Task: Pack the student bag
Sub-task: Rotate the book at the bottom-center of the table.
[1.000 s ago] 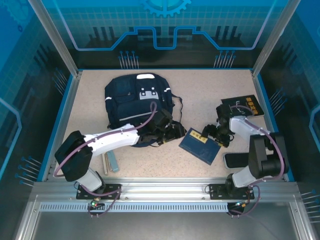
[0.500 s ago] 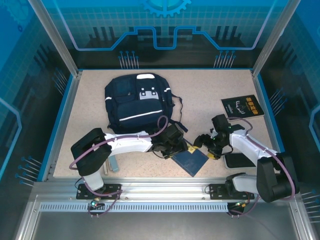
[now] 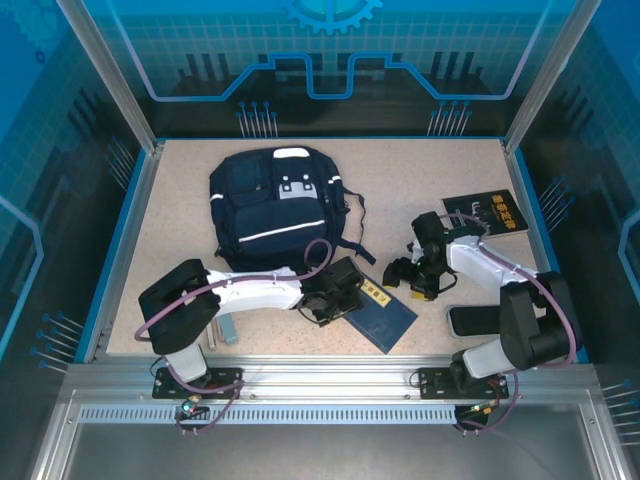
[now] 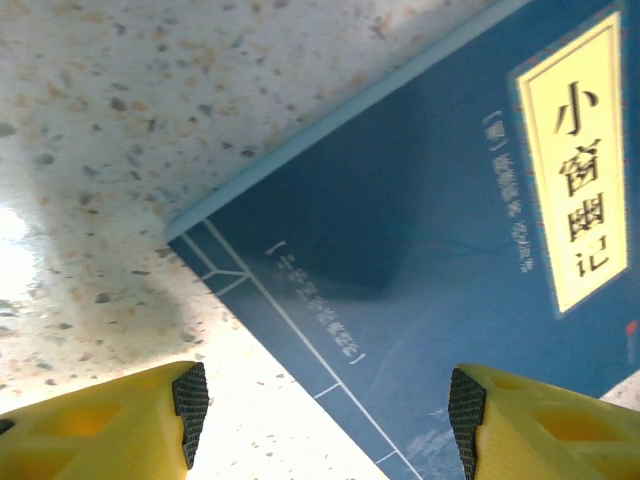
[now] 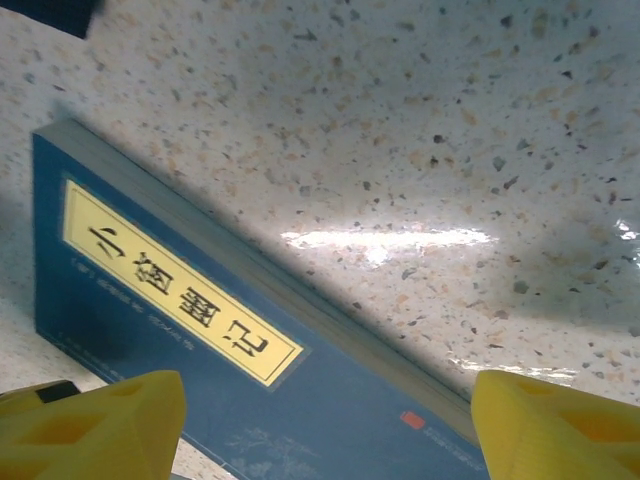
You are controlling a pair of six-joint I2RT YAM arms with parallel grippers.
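The student bag, a large navy backpack with white stripes, lies flat at the back left of the table. A blue book with a yellow title label lies in front of it, to its right. My left gripper hangs open over the book's left corner. In the left wrist view the book fills only the right part of the gap of the gripper between its yellow fingers. My right gripper stands open just right of the book. In the right wrist view the book lies below the open gripper.
A black book with yellow lettering lies at the back right. A flat black item sits by the right arm's base. A teal object and a pen lie beside the left arm's base. Speckled tabletop shows behind the right gripper.
My left gripper came down from the bag's lower edge to the blue book. The book slid toward the front. My right gripper drew back from the book, and both sets of jaws narrowed a little.
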